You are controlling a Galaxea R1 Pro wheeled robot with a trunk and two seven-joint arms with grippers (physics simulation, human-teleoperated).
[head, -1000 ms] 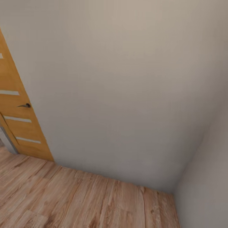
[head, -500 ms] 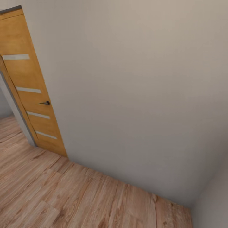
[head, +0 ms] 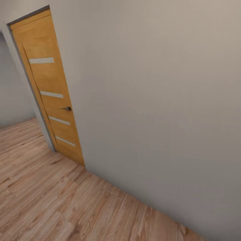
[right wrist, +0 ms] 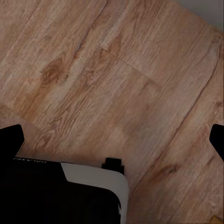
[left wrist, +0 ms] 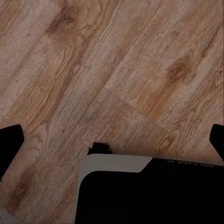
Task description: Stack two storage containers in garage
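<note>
Facing pale wall (head: 160, 100), wood-plank flooring (head: 50, 201).

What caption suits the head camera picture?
Wooden door with a dark handle, set in a pale wall above wood-plank flooring.

A domestic interior, apparently a room or hallway of a home, was shown. Light wood-plank flooring (head: 50, 201) was seen running up to a plain pale wall (head: 157, 100), and an orange-brown wooden door (head: 50, 87) with pale inset strips and a dark lever handle (head: 67, 108) was set at its end.
</note>
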